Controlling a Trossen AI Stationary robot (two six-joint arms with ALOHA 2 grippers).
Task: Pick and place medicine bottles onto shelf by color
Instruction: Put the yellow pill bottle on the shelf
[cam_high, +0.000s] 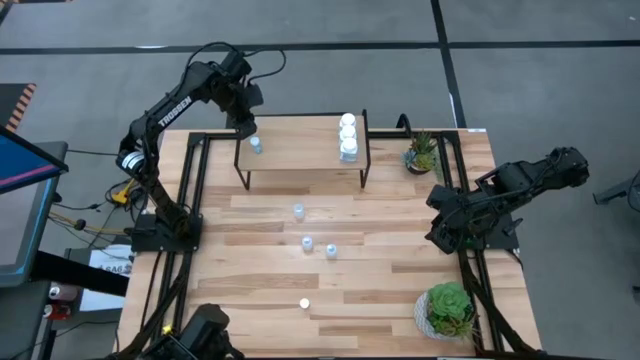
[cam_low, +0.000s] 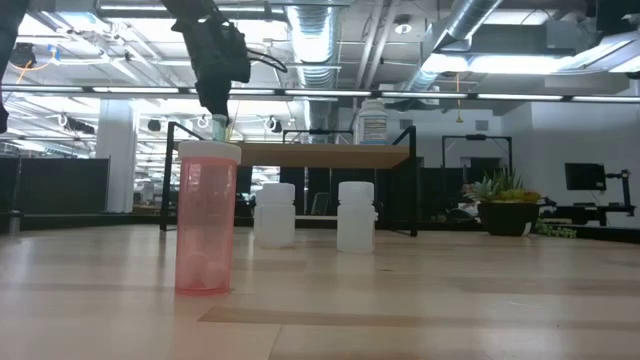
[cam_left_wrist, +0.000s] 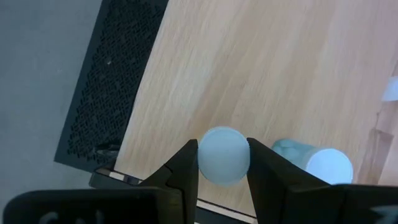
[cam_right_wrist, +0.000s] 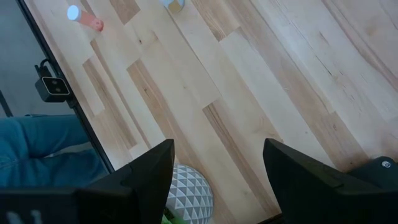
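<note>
- As seen from above, the left gripper (cam_high: 247, 128) hangs over the shelf's (cam_high: 300, 150) left end; three white bottles (cam_high: 347, 137) stand at its right end.
- Low view: a pink bottle (cam_low: 206, 217) stands on the surface (cam_low: 420, 300).
- Left wrist: fingers (cam_left_wrist: 185, 171) pinch a pale-blue bottle (cam_left_wrist: 222, 155).
- Right wrist: the right gripper's (cam_right_wrist: 217, 163) fingers are spread, holding nothing.

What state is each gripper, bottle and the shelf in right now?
Left gripper: shut on a pale-blue bottle, over the shelf's left end.
Second pale-blue bottle: on the shelf, beside the held one.
White bottles: in a row at the shelf's right end.
Shelf: standing, middle bare.
Bottles on the table: upright, not yet picked.
Pink bottle: upright, capped, on the table.
Right gripper: open, empty, by the table's right edge.
</note>
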